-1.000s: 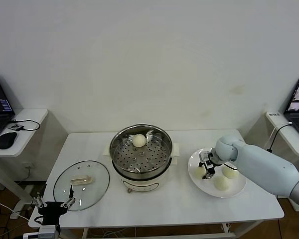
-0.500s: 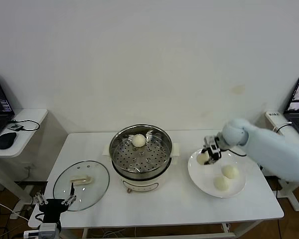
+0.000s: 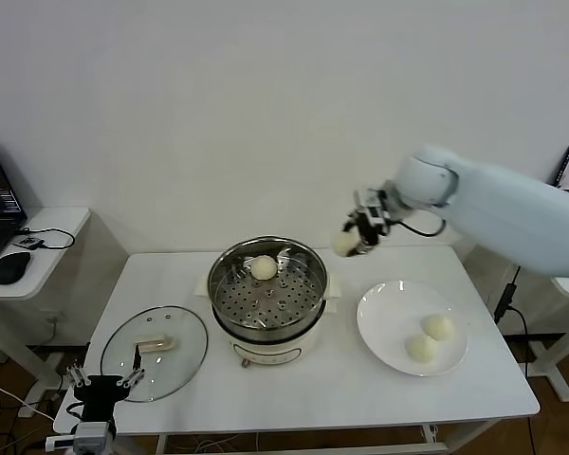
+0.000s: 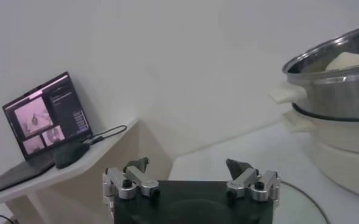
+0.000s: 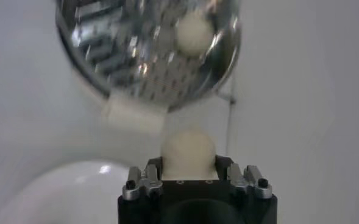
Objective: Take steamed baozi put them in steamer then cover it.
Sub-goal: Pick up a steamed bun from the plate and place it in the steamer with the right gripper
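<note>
Head view: right claw (image 3: 358, 234) grips a bun (image 3: 344, 244) in the air, just beside the steamer (image 3: 268, 289) rim on its right.

Right wrist view: steamer tray (image 5: 149, 55) lies straight ahead.

Left wrist view: left claw (image 4: 191, 182) open, idle near the lid.

On desk (image 3: 332, 398): steamer (image 3: 268, 296) centre, one baozi (image 3: 265, 267) inside; cover (image 3: 156, 352) left; plate (image 3: 386, 336) right, bearing two baozi (image 3: 431, 337). Right claw (image 3: 353, 240) above, between steamer and plate.
</note>
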Controlling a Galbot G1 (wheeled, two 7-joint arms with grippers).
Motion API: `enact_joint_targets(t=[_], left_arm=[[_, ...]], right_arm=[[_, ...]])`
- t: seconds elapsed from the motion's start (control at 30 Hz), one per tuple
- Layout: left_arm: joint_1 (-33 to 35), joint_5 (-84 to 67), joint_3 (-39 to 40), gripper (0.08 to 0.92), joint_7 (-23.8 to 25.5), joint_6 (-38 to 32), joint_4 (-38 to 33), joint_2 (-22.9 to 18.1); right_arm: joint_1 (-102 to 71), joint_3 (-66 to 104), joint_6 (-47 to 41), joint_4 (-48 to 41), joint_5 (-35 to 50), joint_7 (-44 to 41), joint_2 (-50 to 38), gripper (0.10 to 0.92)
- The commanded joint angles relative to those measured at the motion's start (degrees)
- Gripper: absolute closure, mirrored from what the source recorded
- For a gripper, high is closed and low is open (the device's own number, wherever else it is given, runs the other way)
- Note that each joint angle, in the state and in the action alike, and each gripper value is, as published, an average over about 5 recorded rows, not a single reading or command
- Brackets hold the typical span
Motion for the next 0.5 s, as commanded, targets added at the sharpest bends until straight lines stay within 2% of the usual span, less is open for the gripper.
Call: enact_joint_targets(t=[0.03, 0.23, 0.5], left_arm=[[0.2, 0.3, -0.8, 0.177, 0.0, -0.2, 0.0, -0.1], [0.6, 0.3, -1.3, 0.177, -0.1, -0.6, -0.2, -0.4], [0.7, 0.0, -1.7, 0.177, -0.3, -1.1, 0.0, -0.4]], right_arm=[[0.5, -2.2, -6.0, -4.4, 8.2, 4.1, 15.4, 0.474], [-3.6, -2.4, -8.9, -9.6, 7.8, 5.3, 21.5, 0.474], [-9.0, -2.8, -10.6, -14.6, 6.0, 6.5, 25.1, 0.474]])
